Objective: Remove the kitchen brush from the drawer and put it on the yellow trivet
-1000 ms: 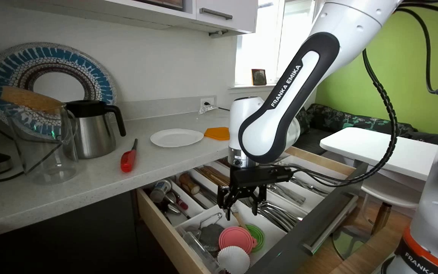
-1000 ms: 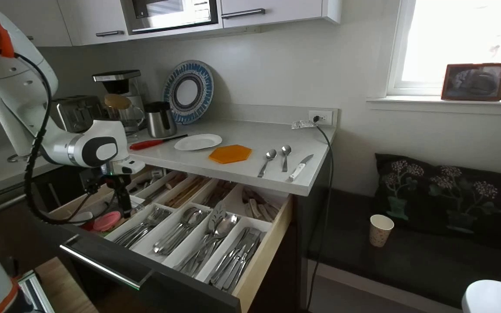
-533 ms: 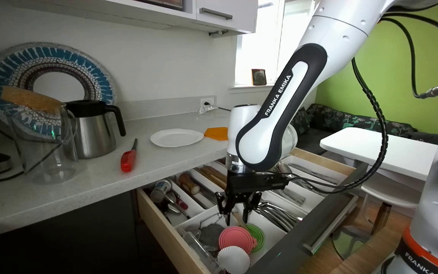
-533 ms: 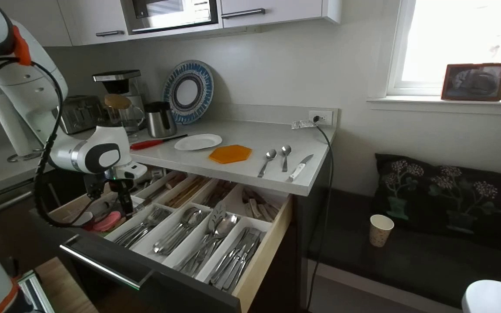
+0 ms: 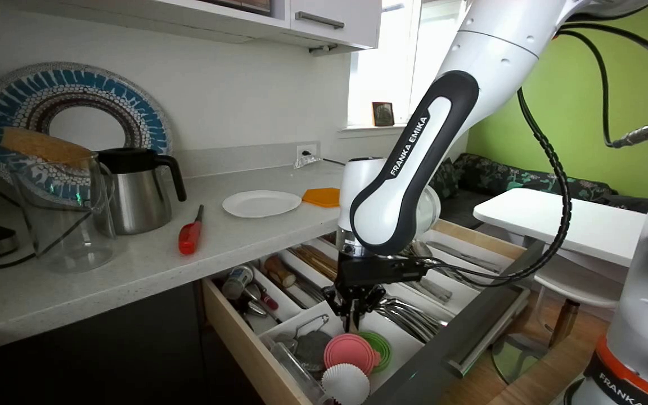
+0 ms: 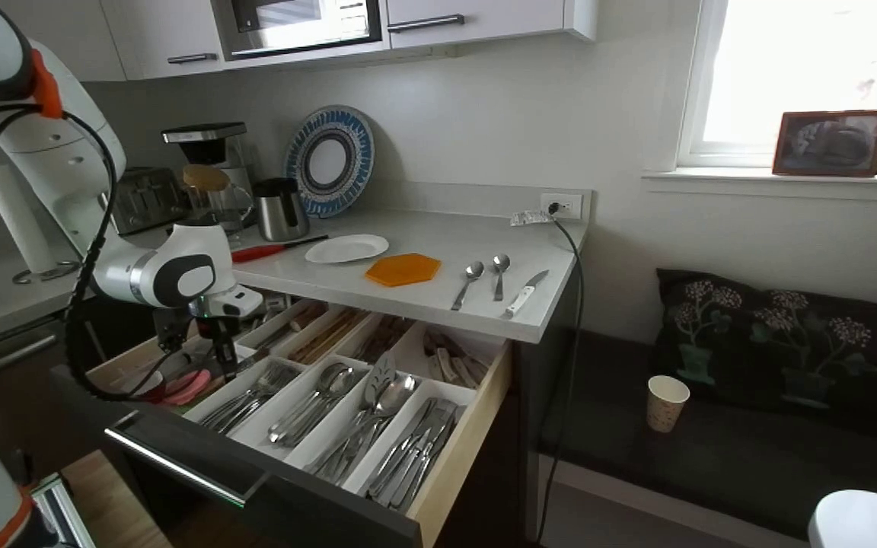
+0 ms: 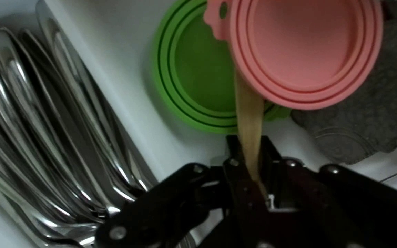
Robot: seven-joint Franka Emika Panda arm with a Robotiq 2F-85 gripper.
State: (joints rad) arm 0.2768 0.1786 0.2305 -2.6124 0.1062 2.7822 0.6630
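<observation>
In the open drawer (image 6: 465,438), the kitchen brush's wooden handle (image 7: 248,115) comes out from under a pink lid and runs over a green one, up between my fingers. My gripper (image 7: 249,148) is shut on that handle, its fingers close along both sides. The brush's other end is hidden behind the dark jaws. In an exterior view the gripper (image 5: 352,325) points down into the front compartment, just behind the pink lid. The yellow trivet (image 6: 403,270), an orange-yellow hexagon, lies flat on the counter and shows in both exterior views.
The pink lid (image 7: 303,44) partly covers the handle; the green lid (image 7: 202,69) lies beneath. A grey flat piece (image 7: 360,103) and a white fluted cup (image 5: 345,383) share the compartment. Cutlery (image 7: 47,131) fills the neighbouring slot. A white plate (image 6: 347,249) sits beside the trivet.
My gripper has lowered slightly into the compartment and its fingers have closed from wide apart onto the brush handle. The drawer's contents look unmoved in the exterior views.
</observation>
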